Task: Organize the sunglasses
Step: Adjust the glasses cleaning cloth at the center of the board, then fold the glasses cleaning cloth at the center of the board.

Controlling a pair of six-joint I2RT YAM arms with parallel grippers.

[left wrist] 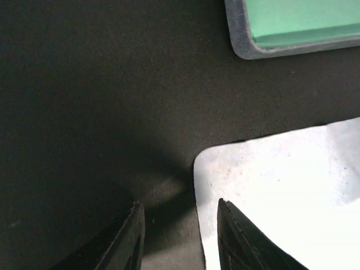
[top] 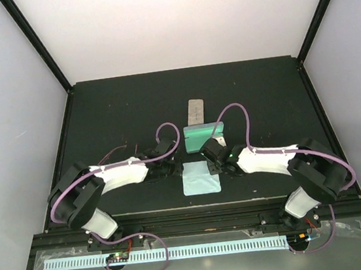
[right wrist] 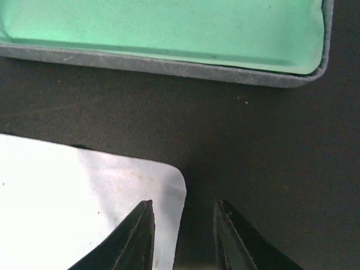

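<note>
In the top view a thin reddish wire-like frame (top: 113,153), apparently the pink sunglasses, shows just behind my left arm and is mostly hidden. I cannot make out the black pair against the dark table. My left gripper (top: 169,168) (left wrist: 179,225) is open and low over the table, its right finger over the far-left corner of a light blue cloth (left wrist: 281,191). My right gripper (top: 217,162) (right wrist: 183,225) is open too, with its left finger over the cloth's (right wrist: 73,191) far-right corner. Neither gripper holds anything.
An open grey case with green lining (top: 204,136) (left wrist: 292,28) (right wrist: 169,34) lies just beyond the cloth (top: 200,177). A closed beige-grey case (top: 195,112) lies behind it. Dark frame posts and pale walls border the black table (top: 262,98).
</note>
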